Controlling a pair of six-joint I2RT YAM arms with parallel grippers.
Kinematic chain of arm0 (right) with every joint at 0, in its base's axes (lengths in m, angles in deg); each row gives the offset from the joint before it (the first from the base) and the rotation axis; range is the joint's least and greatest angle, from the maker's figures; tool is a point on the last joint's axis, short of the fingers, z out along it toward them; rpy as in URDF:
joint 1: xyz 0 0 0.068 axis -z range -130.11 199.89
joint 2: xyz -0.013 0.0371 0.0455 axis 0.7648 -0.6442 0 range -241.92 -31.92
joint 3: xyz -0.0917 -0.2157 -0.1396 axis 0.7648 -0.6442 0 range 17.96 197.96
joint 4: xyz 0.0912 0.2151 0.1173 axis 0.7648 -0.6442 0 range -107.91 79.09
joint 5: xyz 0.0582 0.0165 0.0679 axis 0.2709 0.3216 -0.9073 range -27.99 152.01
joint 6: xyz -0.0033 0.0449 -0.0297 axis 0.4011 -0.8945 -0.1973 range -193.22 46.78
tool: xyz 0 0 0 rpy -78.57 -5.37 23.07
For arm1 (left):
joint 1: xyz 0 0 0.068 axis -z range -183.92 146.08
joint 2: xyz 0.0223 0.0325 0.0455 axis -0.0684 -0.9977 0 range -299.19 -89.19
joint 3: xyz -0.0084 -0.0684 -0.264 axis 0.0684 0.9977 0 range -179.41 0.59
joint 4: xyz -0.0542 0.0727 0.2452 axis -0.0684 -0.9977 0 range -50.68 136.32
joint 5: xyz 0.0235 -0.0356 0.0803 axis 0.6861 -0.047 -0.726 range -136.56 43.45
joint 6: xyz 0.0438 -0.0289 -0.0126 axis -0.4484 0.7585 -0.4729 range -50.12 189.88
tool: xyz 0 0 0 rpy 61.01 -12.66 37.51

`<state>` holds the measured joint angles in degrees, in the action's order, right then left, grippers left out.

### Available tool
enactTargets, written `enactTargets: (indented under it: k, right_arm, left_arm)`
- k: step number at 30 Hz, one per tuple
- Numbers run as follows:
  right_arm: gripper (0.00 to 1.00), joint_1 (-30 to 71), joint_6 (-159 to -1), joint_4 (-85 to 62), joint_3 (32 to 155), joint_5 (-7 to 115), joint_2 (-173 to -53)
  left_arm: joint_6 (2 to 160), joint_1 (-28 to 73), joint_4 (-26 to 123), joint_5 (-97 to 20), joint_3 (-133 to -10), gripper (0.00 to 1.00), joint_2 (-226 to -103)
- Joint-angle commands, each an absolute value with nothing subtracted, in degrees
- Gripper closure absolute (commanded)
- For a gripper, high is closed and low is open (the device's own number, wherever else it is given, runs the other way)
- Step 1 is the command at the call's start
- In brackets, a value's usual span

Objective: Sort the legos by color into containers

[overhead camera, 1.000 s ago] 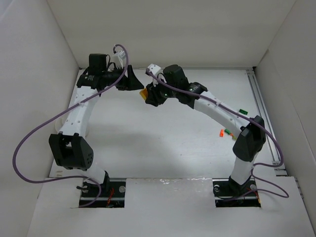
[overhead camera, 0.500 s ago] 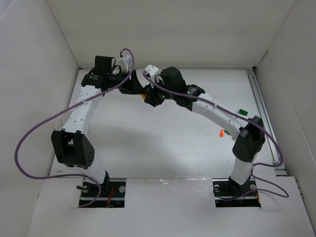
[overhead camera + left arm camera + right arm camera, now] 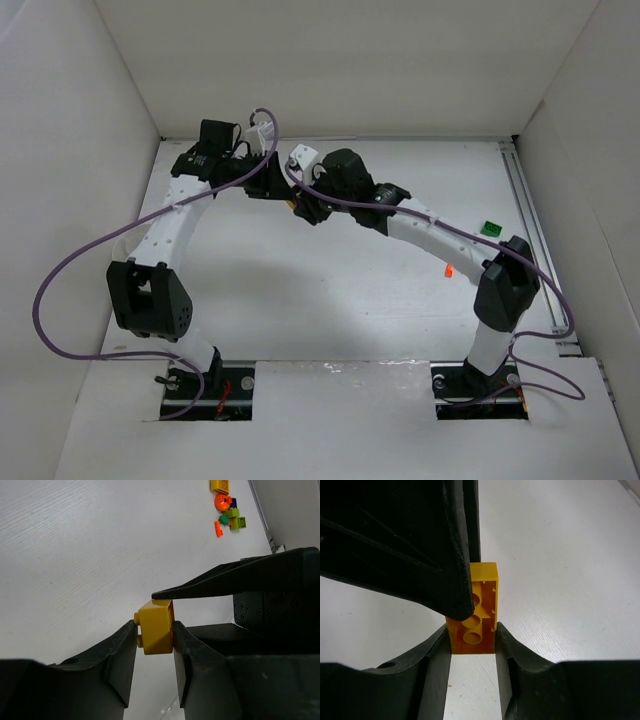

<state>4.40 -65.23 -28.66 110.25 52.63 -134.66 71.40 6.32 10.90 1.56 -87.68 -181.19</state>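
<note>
Change at left: the left arm [image 3: 160,235] had swung right over the last second, and its jaws had narrowed from well open until they met the brick.
Left gripper [image 3: 155,632]: clamped on the yellow brick [image 3: 157,625], one finger against each side, in the left wrist view.
Yellow brick: held off the table [image 3: 300,300] near the far edge, a little left of the middle, pinched by both grippers at once.
Right gripper [image 3: 472,630]: clenched on the same brick from the opposite end, its grip unchanged; a finger of the left gripper crossed just in front of it.
Meaning for the task: this looked like a handover in mid-air, with the brick not yet in any container; the right jaws likely had to let go next.
Pose: both arms reached forward and bent inward, so the wrists met tip to tip.
Right arm [image 3: 440,232]: stretched high from the near right corner.
Loose legos: a green brick [image 3: 490,228] and an orange brick [image 3: 448,270] lay near the right edge.
Containers: none could be made out.
</note>
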Motion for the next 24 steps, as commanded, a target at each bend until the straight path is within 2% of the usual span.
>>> enactTargets:
  k: [1,2,3,5,24]
  right_arm:
    - [0.99,3.93,-62.68,-26.11,108.41,52.53,-130.36]
    - [0.99,3.93,-62.68,-25.5,107.88,52.52,-130.36]
    - [0.99,3.93,-62.07,-25.5,107.35,52.52,-129.83]
    - [0.99,3.93,-61.53,-24.88,106.47,52.52,-129.3]
    - [0.99,3.4,-57.14,-23.74,104.62,54.19,-128.77]
  left_arm:
    - [70.58,5.92,12.22,0.12,-86.34,0.7,-177.52]
    - [70.58,5.92,12.22,0.12,-86.34,0.67,-177.52]
    - [70.58,5.92,12.22,0.11,-85.82,0.57,-177.52]
    - [70.58,5.92,12.22,-0.5,-85.81,0.5,-177.52]
    - [69.0,5.92,11.08,0.64,-87.48,0.5,-178.04]
